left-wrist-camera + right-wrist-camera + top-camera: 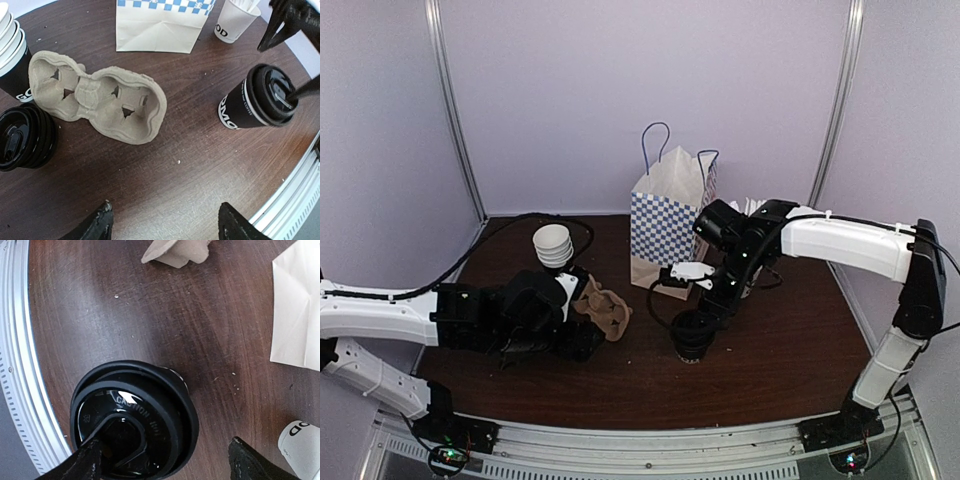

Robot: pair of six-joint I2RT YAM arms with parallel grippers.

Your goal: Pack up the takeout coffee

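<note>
Coffee: the takeout coffee (693, 335) stands upright and lidded on the surface (780, 370), at 6 o'clock of the checkered bag (665, 235). It is outside the bag, so you have not packed it yet.
Right claw (167, 462): hangs over the lid with jaws spread wide, a finger on either side, clamping nothing. It looks set for a top-down grasp.
Left claw (167, 225): open and empty, at 7 o'clock of the pulp carrier (95, 100), seemingly parked out of your right arm's way.
Bag: upright with handles up, ready for lowering the cup in from above.

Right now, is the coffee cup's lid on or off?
On. The black lid sits over the rim of the takeout coffee, which stands upright.
</note>
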